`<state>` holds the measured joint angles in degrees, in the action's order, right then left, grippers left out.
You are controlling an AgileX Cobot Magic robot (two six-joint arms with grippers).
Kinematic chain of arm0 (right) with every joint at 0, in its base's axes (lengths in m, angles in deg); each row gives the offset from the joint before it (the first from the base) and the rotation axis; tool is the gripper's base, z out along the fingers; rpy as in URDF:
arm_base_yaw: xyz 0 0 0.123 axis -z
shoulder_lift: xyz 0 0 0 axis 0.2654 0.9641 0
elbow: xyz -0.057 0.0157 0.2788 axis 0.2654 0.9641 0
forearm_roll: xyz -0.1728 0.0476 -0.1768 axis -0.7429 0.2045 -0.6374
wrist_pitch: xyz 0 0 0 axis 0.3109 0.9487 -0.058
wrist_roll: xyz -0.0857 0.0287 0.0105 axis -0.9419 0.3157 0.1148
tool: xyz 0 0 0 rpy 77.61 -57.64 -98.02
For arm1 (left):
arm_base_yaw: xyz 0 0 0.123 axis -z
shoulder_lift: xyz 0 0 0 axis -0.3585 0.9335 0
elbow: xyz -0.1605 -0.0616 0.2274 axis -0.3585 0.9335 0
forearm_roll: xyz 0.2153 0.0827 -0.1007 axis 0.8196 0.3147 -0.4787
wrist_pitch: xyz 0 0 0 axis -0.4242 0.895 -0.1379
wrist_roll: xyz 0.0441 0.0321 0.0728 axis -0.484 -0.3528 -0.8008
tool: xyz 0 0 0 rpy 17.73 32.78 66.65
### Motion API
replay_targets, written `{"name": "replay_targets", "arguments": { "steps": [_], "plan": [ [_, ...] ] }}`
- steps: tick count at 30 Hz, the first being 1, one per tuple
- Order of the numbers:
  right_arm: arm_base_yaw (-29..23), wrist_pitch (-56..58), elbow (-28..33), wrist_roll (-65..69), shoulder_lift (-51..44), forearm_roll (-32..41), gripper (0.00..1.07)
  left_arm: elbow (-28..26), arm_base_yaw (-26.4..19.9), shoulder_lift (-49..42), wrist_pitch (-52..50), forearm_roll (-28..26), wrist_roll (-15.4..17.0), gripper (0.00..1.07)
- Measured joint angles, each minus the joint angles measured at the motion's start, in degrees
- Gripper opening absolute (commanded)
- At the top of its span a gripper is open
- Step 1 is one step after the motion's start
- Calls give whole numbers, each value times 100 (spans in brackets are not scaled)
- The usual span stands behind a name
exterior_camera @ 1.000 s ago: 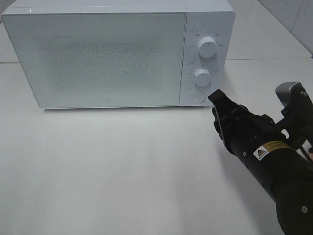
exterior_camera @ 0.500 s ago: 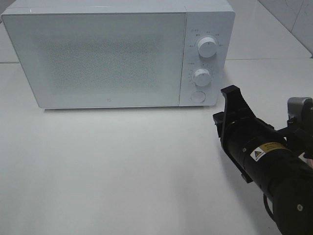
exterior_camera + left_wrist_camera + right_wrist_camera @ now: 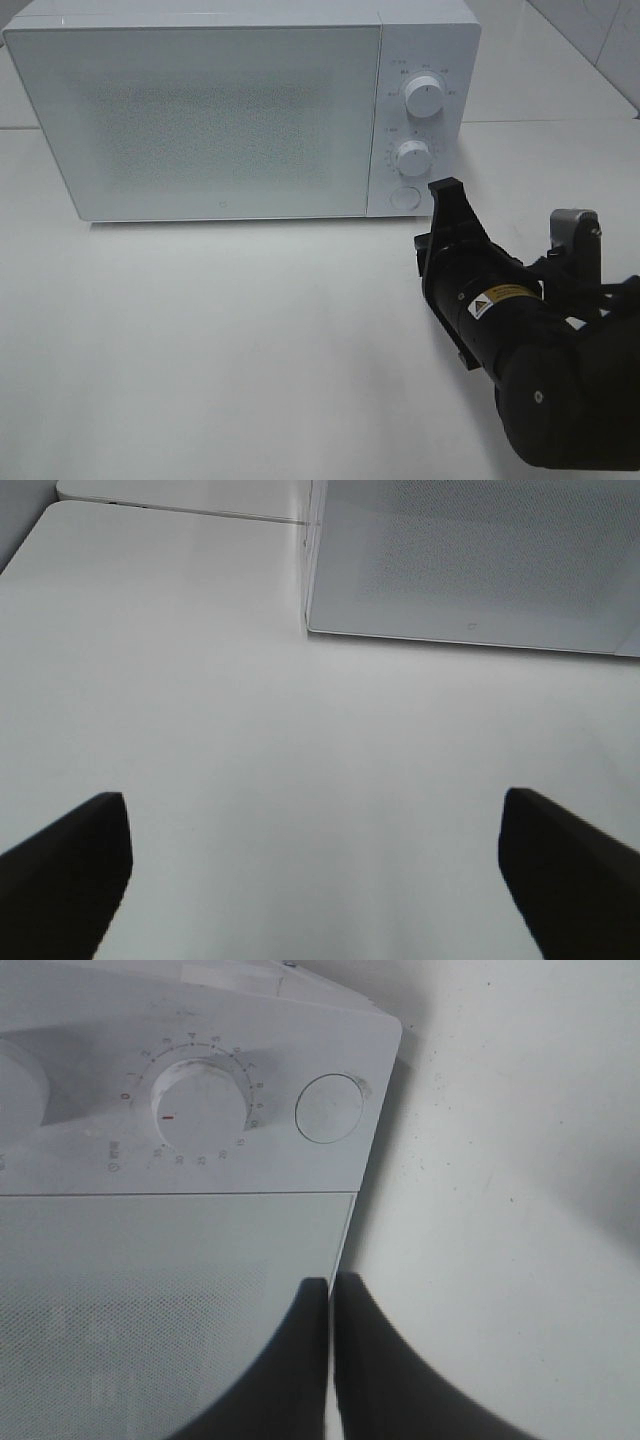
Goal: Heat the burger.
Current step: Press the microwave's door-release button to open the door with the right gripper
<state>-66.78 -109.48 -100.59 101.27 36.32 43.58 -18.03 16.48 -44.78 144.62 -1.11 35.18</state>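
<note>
Right gripper (image 3: 445,187): both fingers are pressed flat together with no gap, and nothing is held between them. The tip points at the lower right corner of the microwave (image 3: 425,35), just beside the round button (image 3: 403,197); contact cannot be confirmed. Above the button sit the lower dial (image 3: 412,157) and the upper dial (image 3: 424,98). The door (image 3: 200,115) is fully closed and its frosted panel shows nothing of the interior.

Left gripper (image 3: 310,800): the fingers stand wide apart and hold nothing. It hovers over the bare white table (image 3: 200,340), facing the front of the microwave.

Burger: not visible in any view; its position cannot be determined.
</note>
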Motion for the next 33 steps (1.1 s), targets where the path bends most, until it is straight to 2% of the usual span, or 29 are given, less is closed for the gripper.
{"name": "replay_targets", "arguments": {
  "steps": [21, 33],
  "plan": [
    [1106, 693, -1175, 97, 716, -332, 0, 0, 0, 0, 0, 0, 0, 91],
    [1329, 871, -1759, 395, 1278, -613, 0, 0, 0, 0, 0, 0, 0, 91]
  ]
}}
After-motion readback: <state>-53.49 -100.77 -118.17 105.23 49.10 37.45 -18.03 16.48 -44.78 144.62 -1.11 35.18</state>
